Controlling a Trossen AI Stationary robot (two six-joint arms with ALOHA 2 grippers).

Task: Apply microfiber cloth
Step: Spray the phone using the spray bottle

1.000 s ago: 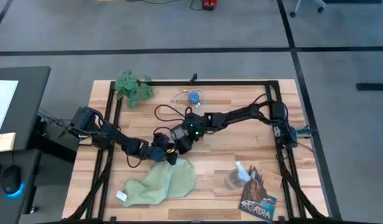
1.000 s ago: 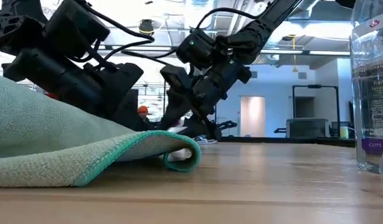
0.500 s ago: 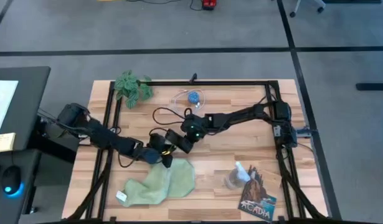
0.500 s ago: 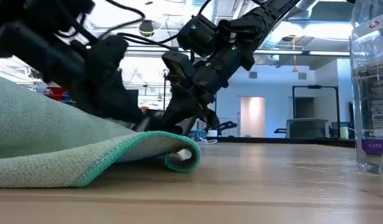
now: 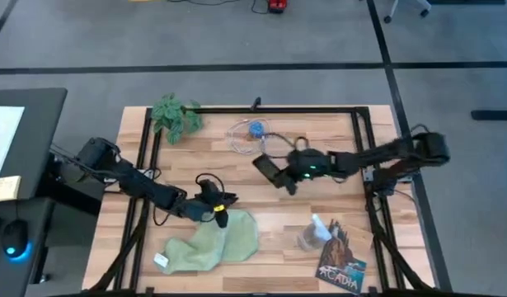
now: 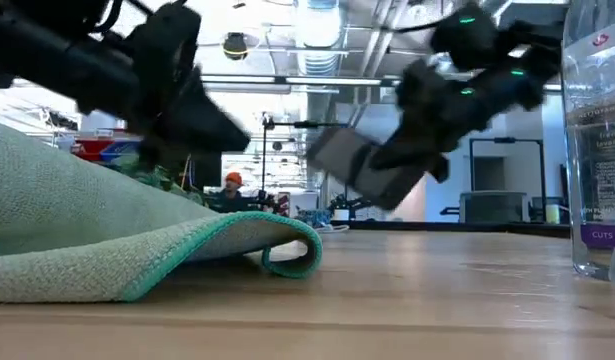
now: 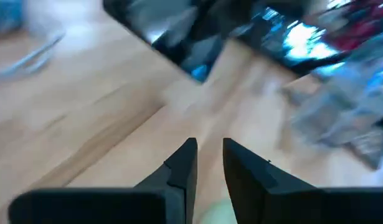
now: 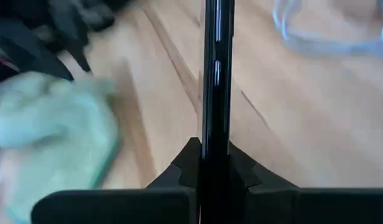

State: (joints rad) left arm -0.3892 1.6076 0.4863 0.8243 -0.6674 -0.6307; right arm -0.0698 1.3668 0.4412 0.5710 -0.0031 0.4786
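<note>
The pale green microfiber cloth [image 5: 216, 243] lies crumpled on the table near the front left, its white tag [image 5: 161, 261] at the near corner. In the low view its teal-edged fold [image 6: 287, 245] rests on the wood. My left gripper [image 5: 220, 202] stands over the cloth's far edge, its fingers [image 7: 185, 165] a narrow gap apart with nothing between them. My right gripper [image 5: 288, 177] is at mid-table, shut on a black phone [image 5: 268, 167], well to the right of the cloth. My right gripper pinches the phone's two flat faces between its fingers at one end [image 8: 210, 134]. The fingers come roughly level from the table's right, and the phone sticks out past them toward the left. The phone [image 6: 372, 175] is lifted clear of the table and tilted.
A green plant [image 5: 175, 115] sits at the far left corner, and a blue object in a clear ring [image 5: 255, 130] at the far middle. A clear spray bottle [image 5: 315, 235] and a printed card [image 5: 342, 264] lie near the front right. Black frame rails [image 5: 278, 109] border the table.
My right gripper has drawn away from the cloth and my left gripper toward the table's right edge, carrying the phone clear of the table. My left gripper has stayed at the cloth's far edge. The cloth has not moved.
</note>
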